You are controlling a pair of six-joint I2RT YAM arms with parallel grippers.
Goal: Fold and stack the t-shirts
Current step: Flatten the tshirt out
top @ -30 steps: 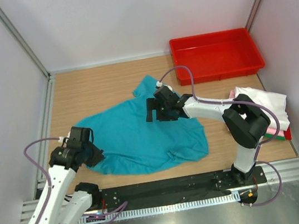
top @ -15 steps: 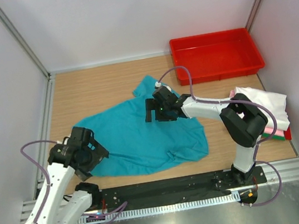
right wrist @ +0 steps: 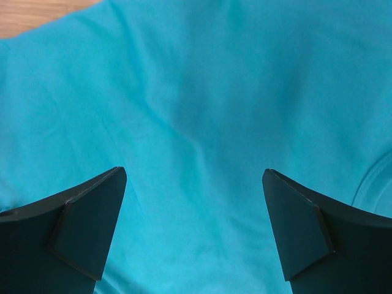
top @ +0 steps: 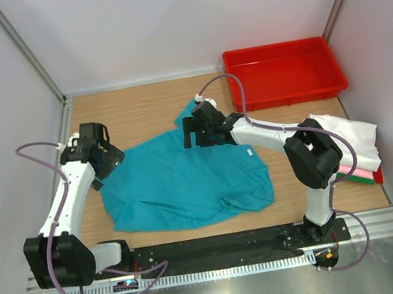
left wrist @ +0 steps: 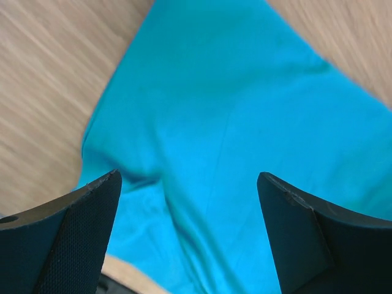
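Note:
A teal t-shirt lies spread and rumpled on the wooden table, its small white neck label showing near the right side. My left gripper hovers open over the shirt's far left edge; in the left wrist view the left gripper has teal t-shirt cloth and some bare wood below its spread fingers. My right gripper is open above the shirt's far part, near the sleeve. The right gripper holds nothing, and the teal t-shirt fills that view. Folded t-shirts, white on top with pink and green beneath, sit stacked at the right.
A red plastic tray stands at the far right corner. Bare wood lies beyond the shirt. Grey walls with metal rails close in the left and right sides. The arms' black base plate runs along the near edge.
The left gripper has opened and swung from the shirt's near left corner to its far left edge. The right gripper has shifted slightly farther and to the left, still open.

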